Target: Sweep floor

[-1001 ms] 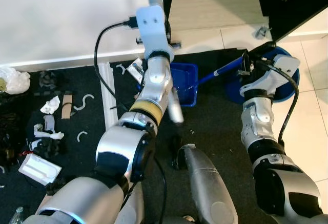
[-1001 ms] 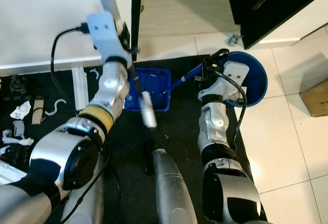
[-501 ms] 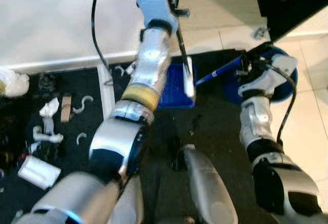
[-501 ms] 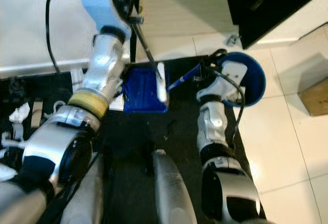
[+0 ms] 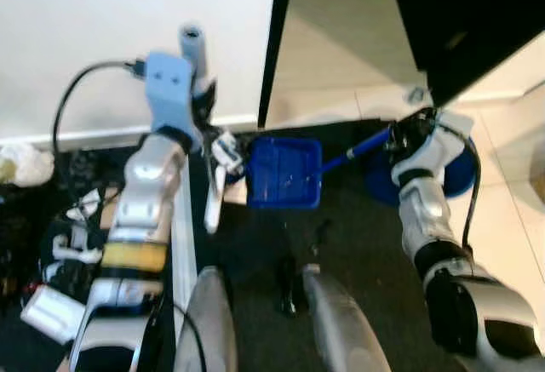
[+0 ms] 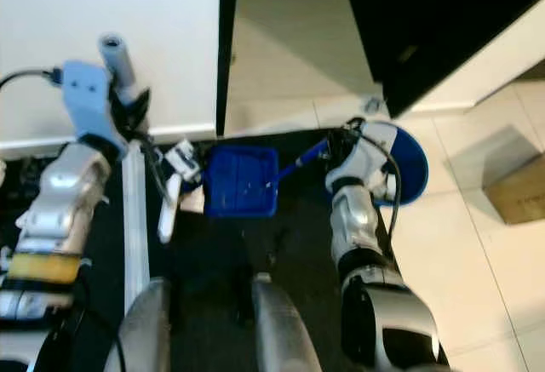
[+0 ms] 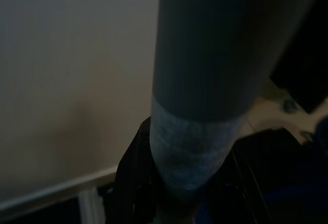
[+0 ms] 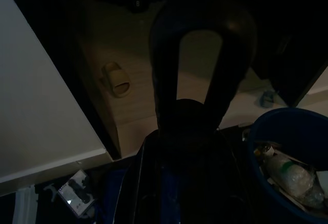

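Your biggest piece is the dark mat (image 5: 358,244) you stand on, with scraps (image 5: 72,236) scattered along its left part, near the wall.

On it, just ahead of your legs, lies the blue dustpan (image 5: 285,170). It looks like light, stiff plastic that will skate on the mat if you push debris at it hard, so keep it pinned by its long blue handle (image 5: 358,146), which is where you already have it.

The blue bin (image 6: 410,168) sits at the mat's right edge, beside your right arm; the right wrist view shows a plastic bottle inside it.

The broom handle (image 5: 190,44) is a stiff grey tube, probably light but long and top-heavy; holding near mid-shaft gives better control than the end. Its white head (image 5: 213,197) hangs just left of the dustpan.

Your left gripper (image 5: 200,100) is clenched around the broom handle. Your right gripper (image 5: 404,138) is clamped on the dustpan handle's end, near the bin.
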Controlling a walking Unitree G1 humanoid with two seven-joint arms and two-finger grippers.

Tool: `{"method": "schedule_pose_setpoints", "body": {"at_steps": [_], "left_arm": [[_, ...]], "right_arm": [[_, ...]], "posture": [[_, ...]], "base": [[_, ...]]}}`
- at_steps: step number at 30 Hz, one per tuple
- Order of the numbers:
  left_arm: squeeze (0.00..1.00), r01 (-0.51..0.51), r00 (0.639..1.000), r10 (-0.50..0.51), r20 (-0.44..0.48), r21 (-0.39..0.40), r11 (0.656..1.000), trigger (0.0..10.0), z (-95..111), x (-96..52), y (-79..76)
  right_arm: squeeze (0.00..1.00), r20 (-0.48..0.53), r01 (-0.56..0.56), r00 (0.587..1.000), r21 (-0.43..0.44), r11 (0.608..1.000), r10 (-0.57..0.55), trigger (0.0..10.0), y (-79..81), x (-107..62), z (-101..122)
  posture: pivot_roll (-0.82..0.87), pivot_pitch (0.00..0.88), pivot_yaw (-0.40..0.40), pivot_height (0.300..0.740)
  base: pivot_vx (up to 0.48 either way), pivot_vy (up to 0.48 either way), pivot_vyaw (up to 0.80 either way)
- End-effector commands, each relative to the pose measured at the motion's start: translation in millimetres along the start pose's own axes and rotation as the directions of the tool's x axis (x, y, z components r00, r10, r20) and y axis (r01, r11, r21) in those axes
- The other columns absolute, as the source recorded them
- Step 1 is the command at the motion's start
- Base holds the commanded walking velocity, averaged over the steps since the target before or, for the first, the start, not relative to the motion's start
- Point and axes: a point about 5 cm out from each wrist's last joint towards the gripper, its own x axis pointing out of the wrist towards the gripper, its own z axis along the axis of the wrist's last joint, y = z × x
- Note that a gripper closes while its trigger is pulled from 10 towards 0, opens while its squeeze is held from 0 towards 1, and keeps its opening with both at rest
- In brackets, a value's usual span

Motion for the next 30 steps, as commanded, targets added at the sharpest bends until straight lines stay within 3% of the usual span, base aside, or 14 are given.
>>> {"method": "schedule_pose_setpoints", "body": {"at_steps": [1, 3, 7, 8, 12, 16, 18, 23, 30], "left_arm": [[0.0, 0.02, 1.0, -0.02, -0.002, -0.049, 0.999, 10.0, 1, -5.0, -3.2], [0.0, -0.02, 0.997, 0.011, -0.073, -0.12, 0.993, 10.0, -7, -10.8, 1.4], [0.0, -0.029, 0.99, 0.012, -0.142, -0.115, 0.993, 10.0, -14, -14.4, 3.7], [0.0, -0.024, 0.987, 0.01, -0.159, -0.084, 0.996, 10.0, -20, -14.7, 5.5], [0.0, -0.152, 0.961, 0.181, -0.207, 0.152, 0.977, 10.0, -50, -18.7, 22.9], [0.0, -0.182, 0.934, 0.234, -0.27, 0.203, 0.962, 10.0, -64, -27.3, 26.3], [0.0, -0.184, 0.921, 0.262, -0.29, 0.269, 0.945, 10.0, -74, -34.4, 26.9], [0.0, -0.296, 0.897, 0.365, -0.249, 0.276, 0.914, 10.0, -78, -40.2, 34.5], [0.0, -0.383, 0.875, 0.426, -0.23, 0.208, 0.9, 10.0, -83, -39.9, 33.8]], "right_arm": [[0.0, -0.054, 0.047, 0.997, -0.005, 0.999, -0.047, 10.0, -14.2, -8.4, -12], [0.0, -0.057, 0.064, 0.996, -0.01, 0.998, -0.065, 10.0, -19.7, -9.9, -12], [0.0, -0.064, 0.08, 0.995, -0.015, 0.997, -0.081, 10.0, -26.7, -11.1, -12], [0.0, -0.066, 0.087, 0.994, -0.017, 0.996, -0.088, 10.0, -30.0, -11.3, -12], [0.0, -0.084, 0.076, 0.993, -0.069, 0.995, -0.082, 10.0, -39.5, -9.8, -8], [0.0, -0.062, 0.074, 0.995, -0.1, 0.992, -0.081, 10.0, -44.5, -6.7, 0], [0.0, -0.004, 0.083, 0.996, -0.118, 0.99, -0.084, 10.0, -51.7, -2.2, 14], [0.0, 0.107, 0.074, 0.992, -0.067, 0.995, -0.066, 10.0, -57.2, 6.5, 39], [0.0, 0.128, 0.007, 0.992, -0.047, 0.999, -0.001, 10.0, -45.5, 16.2, 51]], "posture": [[0.13, 0.09, -0.103, 0.74], [0.11, 0.037, -0.087, 0.74], [0.11, 0.027, -0.085, 0.74], [0.12, 0.02, -0.085, 0.74], [0.11, 0.009, -0.082, 0.74], [0.1, 0.003, -0.08, 0.74], [0.09, 0.0, -0.075, 0.74], [0.09, 0.0, -0.08, 0.74], [0.09, 0.0, -0.098, 0.74]], "base": [[0.0, 0.0, 0.0], [0.0, 0.0, 0.0], [0.0, 0.0, 0.0], [0.0, 0.0, 0.0], [0.0, 0.0, 0.0], [0.0, 0.0, 0.0], [0.0, 0.0, 0.0], [0.0, 0.0, 0.0], [0.324, 0.0, 0.0]]}}
